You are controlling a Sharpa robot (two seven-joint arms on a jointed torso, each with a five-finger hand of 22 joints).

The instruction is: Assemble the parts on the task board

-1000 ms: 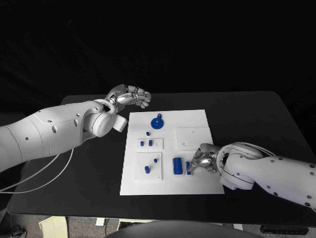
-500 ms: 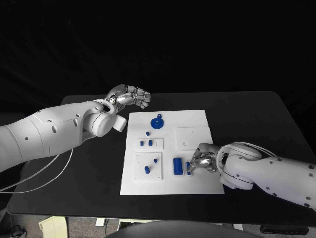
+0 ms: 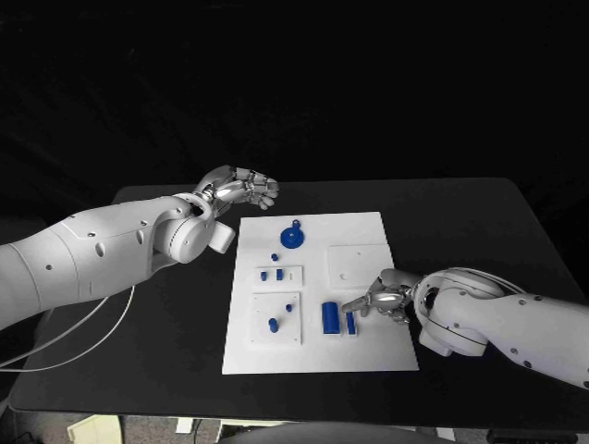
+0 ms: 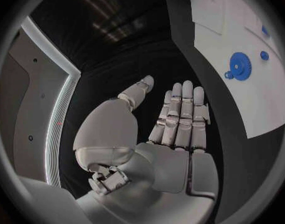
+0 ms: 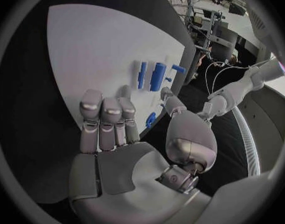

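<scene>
I saw the task board (image 3: 361, 231) lying mid-table (image 3: 481, 222). The gear (image 3: 293, 237) sat on its far part, the large cylinder (image 3: 330, 317) on its near part. My left hand (image 3: 241, 188) hung beyond the board's far left corner; my right hand (image 3: 385, 301) was just right of the cylinder.

- Table (image 3: 481, 231): matt black, smooth, no shine
- Board (image 3: 361, 222): smooth matt white, looks like plastic
- Gear (image 3: 293, 237) and bar (image 3: 330, 317): blue, plastic-looking, slight sheen
- Left hand (image 3: 241, 188) and right hand (image 3: 385, 301): silvery, metal-looking, with bright glints on the fingers
- Arms (image 3: 94, 250): smooth white shells, glossy plastic look
- Cable (image 3: 67, 338): white, smooth
</scene>
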